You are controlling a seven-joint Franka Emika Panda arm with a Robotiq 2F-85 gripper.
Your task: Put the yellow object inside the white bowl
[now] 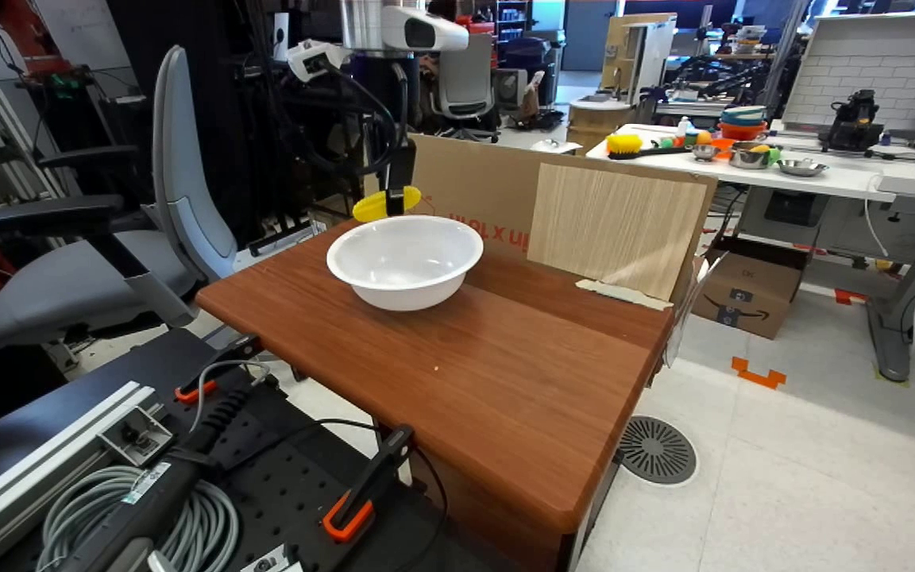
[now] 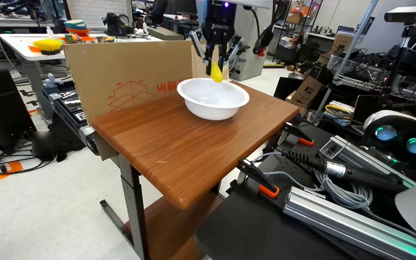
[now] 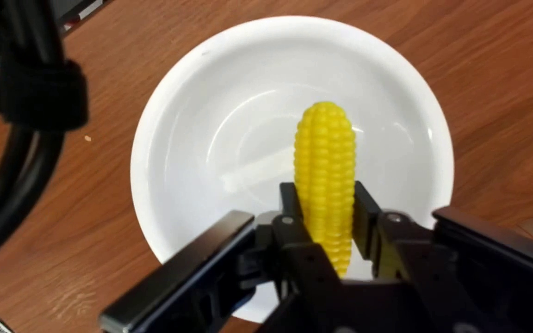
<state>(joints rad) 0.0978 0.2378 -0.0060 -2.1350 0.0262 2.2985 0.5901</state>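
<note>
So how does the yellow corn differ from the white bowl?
The yellow corn is elongated and bumpy; the white bowl is round and smooth. The corn is far smaller than the bowl. The corn is held in the pincer; the bowl rests on the table. Both show in every view.

Wrist view down into bowl (image 3: 252, 143)

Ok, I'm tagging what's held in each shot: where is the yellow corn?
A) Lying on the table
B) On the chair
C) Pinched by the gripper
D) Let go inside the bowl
C: the wrist view shows the corn clamped in the gripper, with the bowl beneath.
</note>
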